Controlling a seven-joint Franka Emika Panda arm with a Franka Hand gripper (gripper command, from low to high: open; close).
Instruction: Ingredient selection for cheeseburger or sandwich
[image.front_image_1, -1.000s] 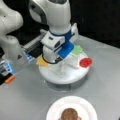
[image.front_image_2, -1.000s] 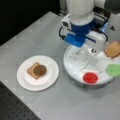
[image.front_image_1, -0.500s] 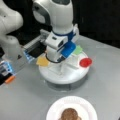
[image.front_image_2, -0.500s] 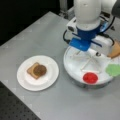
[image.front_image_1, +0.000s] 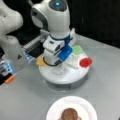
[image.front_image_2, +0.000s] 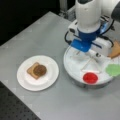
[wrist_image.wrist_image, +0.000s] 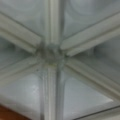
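On the white plate (image.front_image_2: 25, 82) at a front view's left, a tan bread slice (image.front_image_2: 31, 70) lies with the dark round patty (image.front_image_2: 40, 70) on top; the patty (image.front_image_1: 69, 114) also shows at a front view's bottom. My gripper (image.front_image_2: 86, 51) hangs low over the middle of the white divided tray (image.front_image_2: 75, 63), its fingers hidden under the hand. The tray holds a yellow cheese square (image.front_image_1: 40, 61), a second bread slice (image.front_image_2: 115, 50), a red round piece (image.front_image_2: 90, 77) and a green piece (image.front_image_2: 113, 69). The wrist view shows the tray's hub (wrist_image.wrist_image: 51, 53) and dividers close below.
A second grey-white arm (image.front_image_1: 10, 25) stands at a front view's left, with a blue-lit device (image.front_image_1: 5, 67) and an orange item (image.front_image_1: 10, 79) beside it. The grey table ends in a dark perforated surface (image.front_image_2: 12, 110) at a front view's bottom left.
The arm has shifted slightly sideways over the tray. The bread and patty on the plate have not moved.
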